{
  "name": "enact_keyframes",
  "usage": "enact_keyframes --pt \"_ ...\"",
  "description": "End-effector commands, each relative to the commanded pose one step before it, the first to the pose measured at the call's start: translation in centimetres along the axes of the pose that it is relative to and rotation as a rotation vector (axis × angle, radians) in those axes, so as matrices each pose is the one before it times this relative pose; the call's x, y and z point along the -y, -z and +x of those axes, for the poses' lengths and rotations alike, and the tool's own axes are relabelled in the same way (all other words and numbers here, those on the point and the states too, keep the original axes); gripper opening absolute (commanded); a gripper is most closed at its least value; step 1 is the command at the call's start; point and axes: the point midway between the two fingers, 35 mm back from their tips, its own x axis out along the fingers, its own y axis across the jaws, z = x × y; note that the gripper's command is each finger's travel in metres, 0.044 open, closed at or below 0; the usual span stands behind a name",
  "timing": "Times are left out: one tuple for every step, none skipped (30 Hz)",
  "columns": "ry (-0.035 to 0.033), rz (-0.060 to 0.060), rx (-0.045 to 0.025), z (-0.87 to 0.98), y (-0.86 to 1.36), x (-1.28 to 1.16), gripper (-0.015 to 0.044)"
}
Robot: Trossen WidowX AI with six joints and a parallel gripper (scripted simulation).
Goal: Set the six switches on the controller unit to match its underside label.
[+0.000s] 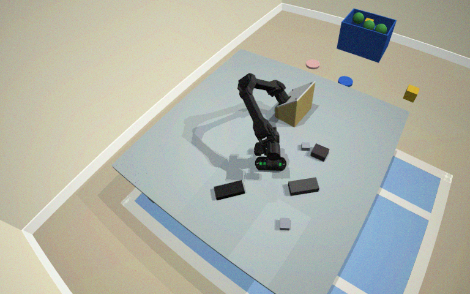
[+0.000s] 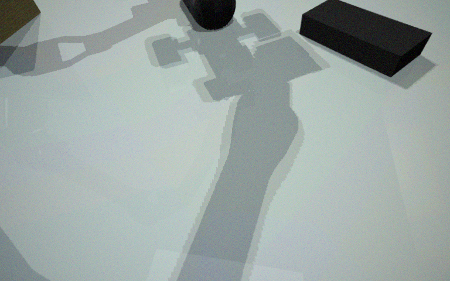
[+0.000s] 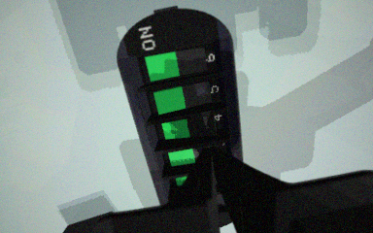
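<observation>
The dark grey controller unit (image 1: 262, 168) (image 2: 215, 16) (image 3: 177, 29) sits on the bench under the arm, its switch side up. The wrist view shows the ON marking, the numbers 6, 5 and 4, and green switch ends along the ON side. The lower switches are partly or wholly covered by my fingers. How each rocker is tilted is hard to tell. The label is hidden underneath. My gripper (image 3: 209, 152) is shut and empty, its fingertips over the unit at the number side, just below the 4, near switch 3. Contact cannot be told.
Two long dark blocks (image 1: 229, 190) (image 1: 303, 185) lie in front of the unit. A small dark block (image 1: 319, 152) and a small grey cube (image 1: 305, 146) are to the right, another grey cube (image 1: 284, 223) in front. A wedge-shaped stand (image 1: 305, 105) is beside the arm base.
</observation>
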Motion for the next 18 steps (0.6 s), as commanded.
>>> enact_keyframes --pt "-0.0011 -0.0032 0.00481 0.154 -0.046 -0.008 0.0" --pt "0.0 0.0 0.0 0.0 0.0 0.0 0.0" --pt "0.0 0.0 0.0 0.0 0.0 0.0 0.0" --pt "0.0 0.0 0.0 0.0 0.0 0.0 0.0" --pt "0.0 0.0 0.0 0.0 0.0 0.0 0.0" --pt "0.0 0.0 0.0 0.0 0.0 0.0 0.0" --pt "0.00083 0.003 -0.0047 -0.295 0.046 -0.003 0.0" --pt "-0.00051 -0.0006 0.00025 -0.733 -0.001 -0.045 0.0" --pt "-0.00067 -0.001 0.00058 -1.233 0.002 -0.037 0.0" --pt "-0.00045 -0.001 0.00081 -1.244 0.005 0.01 0.0" --pt "-0.00017 -0.0006 0.0006 -0.751 0.004 0.029 0.0" --pt "-0.00004 -0.0002 0.00022 -0.251 0.001 0.014 0.0" --pt "0.0 0.0 0.0 0.0 0.0 0.0 0.0" --pt "0.0 0.0 0.0 0.0 0.0 0.0 0.0" --pt "0.0 0.0 0.0 0.0 0.0 0.0 0.0" --pt "0.0 0.0 0.0 0.0 0.0 0.0 0.0" --pt "0.0 0.0 0.0 0.0 0.0 0.0 0.0" --pt "0.00008 0.0 0.00018 0.002 -0.253 0.001 0.0"
